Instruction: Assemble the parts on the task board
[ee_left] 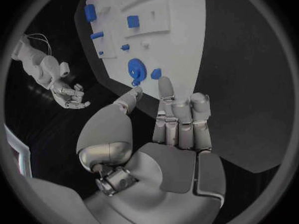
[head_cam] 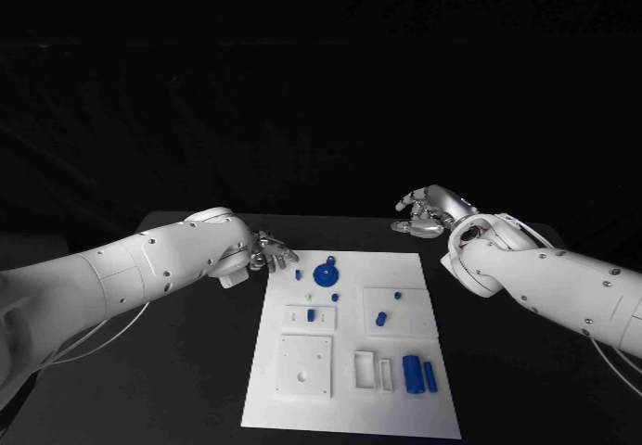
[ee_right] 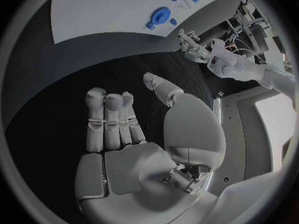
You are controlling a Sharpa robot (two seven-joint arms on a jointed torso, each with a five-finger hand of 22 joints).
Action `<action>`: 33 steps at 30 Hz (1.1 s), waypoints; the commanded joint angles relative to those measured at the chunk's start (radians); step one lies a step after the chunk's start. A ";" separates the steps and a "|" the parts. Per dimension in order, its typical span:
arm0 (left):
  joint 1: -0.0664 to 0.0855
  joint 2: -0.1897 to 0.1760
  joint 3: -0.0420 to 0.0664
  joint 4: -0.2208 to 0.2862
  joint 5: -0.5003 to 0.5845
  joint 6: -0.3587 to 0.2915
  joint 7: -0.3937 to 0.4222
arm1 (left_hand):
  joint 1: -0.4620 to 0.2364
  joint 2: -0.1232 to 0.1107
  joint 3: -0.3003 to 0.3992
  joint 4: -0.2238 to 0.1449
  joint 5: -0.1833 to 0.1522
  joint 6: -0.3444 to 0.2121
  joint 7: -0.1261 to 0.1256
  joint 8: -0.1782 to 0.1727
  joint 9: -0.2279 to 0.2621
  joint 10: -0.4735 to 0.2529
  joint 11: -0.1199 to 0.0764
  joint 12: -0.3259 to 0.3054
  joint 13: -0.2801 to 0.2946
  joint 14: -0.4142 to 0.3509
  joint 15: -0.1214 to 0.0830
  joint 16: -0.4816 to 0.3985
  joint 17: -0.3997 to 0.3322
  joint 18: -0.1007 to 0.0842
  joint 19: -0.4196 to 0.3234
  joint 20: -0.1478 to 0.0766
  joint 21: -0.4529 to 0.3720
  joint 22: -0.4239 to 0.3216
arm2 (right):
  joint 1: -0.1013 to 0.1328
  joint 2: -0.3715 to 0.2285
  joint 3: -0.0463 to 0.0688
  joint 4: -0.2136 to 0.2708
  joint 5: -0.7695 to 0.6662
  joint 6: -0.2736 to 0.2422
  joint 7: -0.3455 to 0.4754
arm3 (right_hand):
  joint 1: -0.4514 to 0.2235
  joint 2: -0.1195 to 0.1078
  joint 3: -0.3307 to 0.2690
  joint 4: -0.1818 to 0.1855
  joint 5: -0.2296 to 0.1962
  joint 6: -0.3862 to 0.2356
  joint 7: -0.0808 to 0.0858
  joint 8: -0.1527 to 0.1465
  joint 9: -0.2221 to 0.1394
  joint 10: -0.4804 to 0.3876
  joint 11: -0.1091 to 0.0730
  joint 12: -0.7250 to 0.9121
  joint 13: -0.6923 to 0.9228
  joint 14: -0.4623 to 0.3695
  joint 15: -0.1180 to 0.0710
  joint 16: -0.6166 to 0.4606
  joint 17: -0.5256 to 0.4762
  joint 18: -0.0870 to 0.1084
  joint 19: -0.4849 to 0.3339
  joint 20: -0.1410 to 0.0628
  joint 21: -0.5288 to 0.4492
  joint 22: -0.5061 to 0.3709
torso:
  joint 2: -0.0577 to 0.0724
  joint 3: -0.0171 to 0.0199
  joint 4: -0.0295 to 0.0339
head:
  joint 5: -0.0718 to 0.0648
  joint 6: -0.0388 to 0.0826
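Observation:
The white task board (head_cam: pixel 351 408) lies in the middle of the table. On its far end sits a round blue disc (head_cam: pixel 326 273) with a small blue part (head_cam: pixel 296 274) beside it. More small blue parts (head_cam: pixel 381 318) stand in the board's middle blocks, and two blue cylinders (head_cam: pixel 420 375) lie near the front right. My left hand (head_cam: pixel 272 255) hovers at the board's far left corner, fingers extended and empty; in the left wrist view its fingertips (ee_left: pixel 165 84) point at the disc (ee_left: pixel 136 68). My right hand (head_cam: pixel 426 213) is beyond the board's far right corner, holding nothing, fingers apart (ee_right: pixel 109 119).
White raised blocks (head_cam: pixel 305 364) and slotted holders (head_cam: pixel 373 370) stand on the near half of the board. Black table (head_cam: pixel 521 371) runs on both sides of the board. The right wrist view shows the board's far edge (ee_right: pixel 106 15) ahead of the hand.

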 commanded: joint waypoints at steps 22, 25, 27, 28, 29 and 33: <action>-0.023 0.071 0.000 -0.109 0.010 0.074 0.045 | -0.001 0.015 -0.006 0.004 -0.004 -0.021 0.007 -0.006 -0.005 -0.011 0.008 -0.001 0.003 -0.003 0.009 -0.001 0.001 0.007 -0.009 -0.105 -0.004 0.004 | 0.000 0.004 0.001 0.005 -0.002 0.008 0.008 | 0.001 0.000 -0.004 0.000 0.003 0.002 0.008 -0.001 0.001 -0.003 0.001 0.006 -0.003 0.003 -0.003 0.003 -0.002 0.091 0.007 -0.002 -0.005 0.002 | -0.001 0.0009 0.0009 | -0.010 -0.006; -0.025 0.075 0.000 -0.116 0.010 0.074 0.047 | 0.001 0.018 -0.007 0.001 -0.004 -0.021 0.007 -0.006 -0.006 -0.012 0.008 0.000 0.003 -0.003 0.009 0.000 0.001 0.007 -0.009 -0.104 -0.003 0.005 | 0.000 0.004 0.001 0.006 -0.002 0.008 0.008 | 0.001 0.000 -0.004 0.000 0.003 0.002 0.008 -0.001 0.001 -0.003 0.001 0.006 -0.004 0.003 -0.003 0.003 -0.002 0.091 0.007 -0.002 -0.005 0.002 | -0.001 0.0006 0.0019 | -0.011 -0.006; -0.027 0.081 0.000 -0.122 0.010 0.078 0.048 | 0.004 0.021 -0.010 -0.003 -0.003 -0.021 0.007 -0.005 -0.006 -0.013 0.008 0.001 0.004 -0.004 0.009 0.001 0.001 0.007 -0.010 -0.104 -0.003 0.005 | 0.000 0.004 0.001 0.006 -0.002 0.008 0.007 | 0.001 0.000 -0.004 0.000 0.003 0.002 0.008 -0.001 0.001 -0.003 0.001 0.006 -0.004 0.003 -0.003 0.003 -0.002 0.091 0.007 -0.002 -0.005 0.002 | -0.001 0.0005 0.0020 | -0.011 -0.007; -0.028 0.084 -0.001 -0.126 0.010 0.079 0.049 | 0.005 0.022 -0.010 -0.005 -0.003 -0.022 0.007 -0.005 -0.006 -0.013 0.008 0.002 0.005 -0.004 0.010 0.001 0.001 0.007 -0.010 -0.103 -0.003 0.006 | 0.000 0.004 0.001 0.006 -0.002 0.007 0.007 | 0.001 0.000 -0.004 0.000 0.003 0.002 0.008 -0.001 0.001 -0.003 0.001 0.007 -0.004 0.003 -0.003 0.003 -0.002 0.091 0.007 -0.002 -0.005 0.002 | -0.001 0.0007 0.0022 | -0.012 -0.007; -0.029 0.086 -0.001 -0.128 0.010 0.079 0.050 | 0.006 0.023 -0.011 -0.005 -0.003 -0.022 0.007 -0.005 -0.007 -0.013 0.008 0.002 0.005 -0.004 0.010 0.001 0.001 0.007 -0.010 -0.103 -0.003 0.006 | 0.000 0.004 0.001 0.006 -0.002 0.007 0.008 | 0.001 0.000 -0.004 0.000 0.003 0.002 0.008 -0.001 0.001 -0.003 0.001 0.007 -0.004 0.003 -0.003 0.003 -0.002 0.091 0.007 -0.002 -0.005 0.002 | -0.001 0.0005 0.0022 | -0.011 -0.006; -0.033 0.093 -0.001 -0.134 0.010 0.084 0.054 | 0.008 0.026 -0.013 -0.008 -0.003 -0.022 0.008 -0.005 -0.007 -0.014 0.008 0.002 0.005 -0.005 0.010 0.001 0.001 0.008 -0.011 -0.103 -0.003 0.006 | 0.000 0.005 0.001 0.007 -0.002 0.008 0.008 | 0.001 0.000 -0.004 0.000 0.003 0.001 0.008 0.000 0.001 -0.003 0.001 0.007 -0.004 0.003 -0.003 0.004 -0.002 0.091 0.008 -0.002 -0.005 0.002 | -0.001 0.0009 0.0016 | -0.011 -0.008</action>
